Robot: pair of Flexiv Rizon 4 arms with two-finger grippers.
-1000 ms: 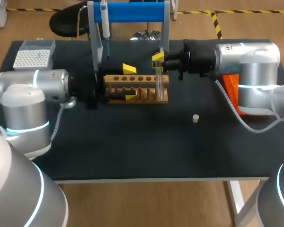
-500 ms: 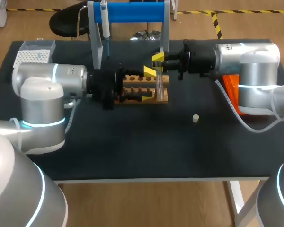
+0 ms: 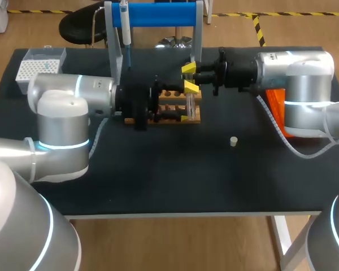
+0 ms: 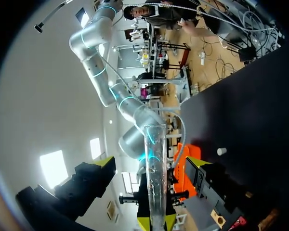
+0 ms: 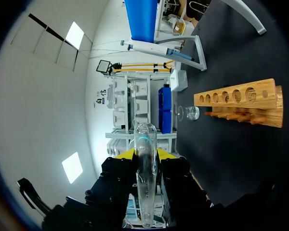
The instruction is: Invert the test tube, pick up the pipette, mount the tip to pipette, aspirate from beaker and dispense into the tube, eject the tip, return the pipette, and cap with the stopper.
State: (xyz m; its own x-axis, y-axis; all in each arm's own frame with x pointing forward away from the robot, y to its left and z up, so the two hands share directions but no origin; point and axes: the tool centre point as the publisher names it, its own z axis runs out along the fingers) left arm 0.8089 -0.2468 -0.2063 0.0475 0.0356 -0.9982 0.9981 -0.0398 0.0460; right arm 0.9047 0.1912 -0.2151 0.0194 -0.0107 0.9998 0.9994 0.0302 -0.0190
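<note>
Left arm has travelled right along the back half of the table (image 3: 158,169). Its gripper (image 4: 149,162) now straddles the test tube (image 3: 190,104), fingers spread, neither touching the glass. Right gripper (image 5: 145,156) pinches the tube from two sides, level, by the right end of the wooden rack (image 3: 170,106). Stopper (image 3: 233,141) lies alone, right of the table's middle. Pipette (image 3: 125,25) hangs on the stand at the back edge.

Black bench (image 3: 158,175) across most of the frame. At upper middle, wooden rack (image 3: 193,119) with a row of round holes along its top. Behind it, near the top edge, grey-legged stand (image 3: 158,14) with blue crossbar. Orange object (image 3: 276,101) at right, partly hidden.
</note>
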